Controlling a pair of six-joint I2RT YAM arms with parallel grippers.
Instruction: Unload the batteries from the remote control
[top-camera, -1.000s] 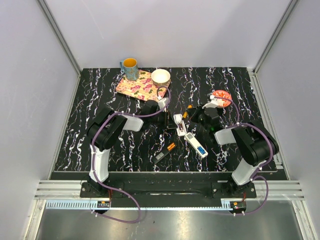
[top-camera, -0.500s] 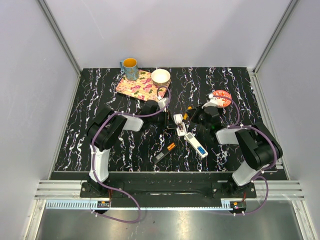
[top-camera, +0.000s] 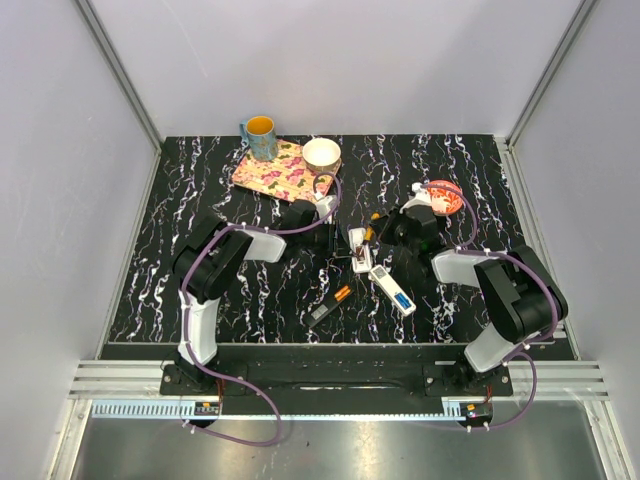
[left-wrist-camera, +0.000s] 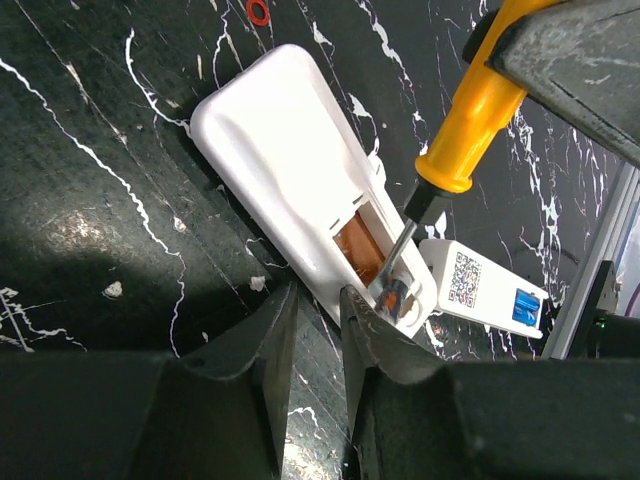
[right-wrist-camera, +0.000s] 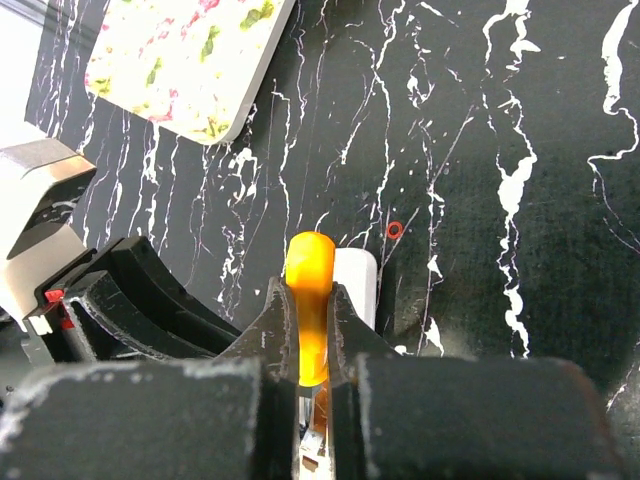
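Note:
A white remote (top-camera: 358, 247) lies face down mid-table with its battery bay open; an orange battery (left-wrist-camera: 356, 250) sits in it. My left gripper (top-camera: 338, 243) is nearly shut, and its fingertips (left-wrist-camera: 360, 305) are parted at the remote's (left-wrist-camera: 285, 160) near long edge. My right gripper (right-wrist-camera: 310, 345) is shut on an orange-handled screwdriver (right-wrist-camera: 310, 280); the blade tip (left-wrist-camera: 397, 262) is down in the bay beside the battery. A second white remote (top-camera: 393, 290) lies close by, with a blue battery (left-wrist-camera: 525, 308) in it. Two orange batteries lie in front.
A flat black remote holds the two orange batteries in front. A floral mat (top-camera: 272, 172), an orange-filled mug (top-camera: 260, 137) and a bowl (top-camera: 322, 153) are at the back left. A red round thing (top-camera: 443, 194) is behind the right arm. A small red ring (right-wrist-camera: 394, 230) lies beyond the remote.
My right gripper has shifted slightly to the left with the screwdriver. The left gripper and the remote have stayed put.

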